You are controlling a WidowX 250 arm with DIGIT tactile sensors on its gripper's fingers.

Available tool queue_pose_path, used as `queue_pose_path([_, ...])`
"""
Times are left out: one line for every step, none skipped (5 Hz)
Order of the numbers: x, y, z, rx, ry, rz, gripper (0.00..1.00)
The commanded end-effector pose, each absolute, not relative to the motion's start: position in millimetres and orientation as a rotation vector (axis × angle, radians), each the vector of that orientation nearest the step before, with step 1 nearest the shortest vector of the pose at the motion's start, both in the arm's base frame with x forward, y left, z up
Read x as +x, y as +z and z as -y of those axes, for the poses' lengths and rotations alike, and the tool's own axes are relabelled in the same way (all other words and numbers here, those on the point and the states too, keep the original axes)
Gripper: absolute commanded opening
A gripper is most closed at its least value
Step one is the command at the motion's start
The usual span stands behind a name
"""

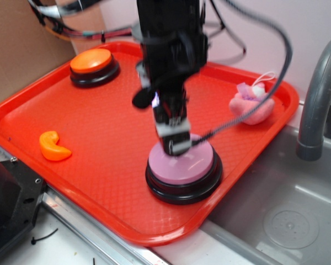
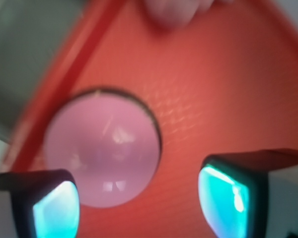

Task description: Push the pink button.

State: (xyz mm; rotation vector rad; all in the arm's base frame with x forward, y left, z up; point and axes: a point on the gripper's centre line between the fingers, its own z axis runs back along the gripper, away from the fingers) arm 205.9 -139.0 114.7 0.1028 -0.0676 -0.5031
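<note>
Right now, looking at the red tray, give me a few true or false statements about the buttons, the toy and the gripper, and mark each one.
1. The round pale pink dome button on its black base sits near the red plastic tray's front edge. True.
2. The gripper hangs over the orange-topped button. False: it is at the pink button's top.
3. The fuzzy pink plush toy lies in the grey sink. False: it lies on the tray.
4. A small orange curved piece lies on the tray. True.
5. The wrist view shows the fingers apart. True.
</note>
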Motion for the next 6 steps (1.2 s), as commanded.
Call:
queue_pose_path([197.6, 156.5, 148.2, 0.059, -0.486, 0.155, 1.0])
queue_pose_path([196.0, 146.1, 147.0, 0.049, -0.48, 0.127, 1.0])
queue_pose_path([191.4, 107.3, 145.7, 0.037, -0.486, 0.109, 1.0])
queue_pose_path([187.2, 70.1, 149.6, 0.052, -0.504, 0.069, 1.0])
queue_pose_path([184.2, 45.2, 151.7, 0.049, -0.514, 0.031, 1.0])
queue_pose_path([184.3, 29.5, 153.3, 0.047, -0.526, -0.02, 1.0])
